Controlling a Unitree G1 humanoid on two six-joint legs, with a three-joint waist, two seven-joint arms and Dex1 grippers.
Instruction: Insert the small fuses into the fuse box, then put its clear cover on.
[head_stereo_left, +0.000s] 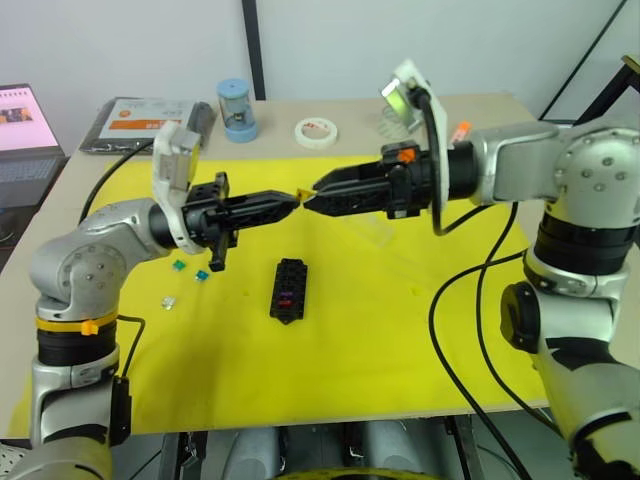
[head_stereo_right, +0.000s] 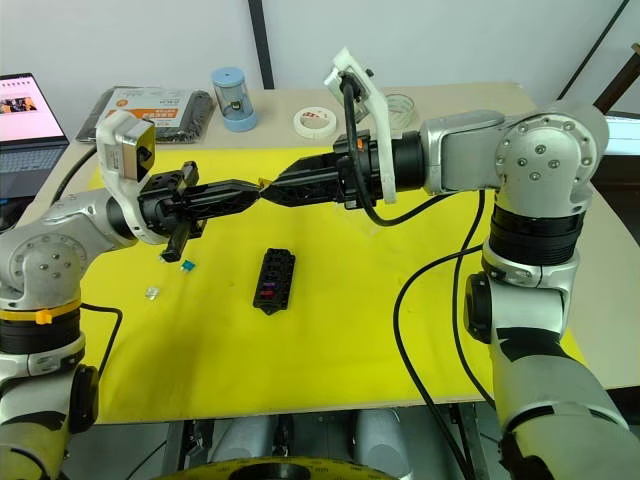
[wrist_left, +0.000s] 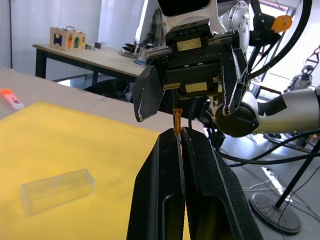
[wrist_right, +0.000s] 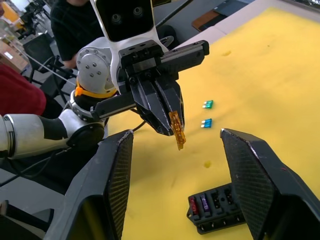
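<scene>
My left gripper hangs above the yellow mat, shut on a tan fuse that sticks out of its tips. My right gripper faces it tip to tip, open, its fingers on either side of that fuse and apart from it. Below them on the mat lies the black fuse box, with a red and a purple fuse in its slots. A green fuse, a blue one and a clear one lie loose left of the box. The clear cover rests on the mat under my right arm.
At the back of the table stand a white tape roll, a blue cylinder and a black packet with an orange label. A laptop sits at far left. An orange marker lies at back right.
</scene>
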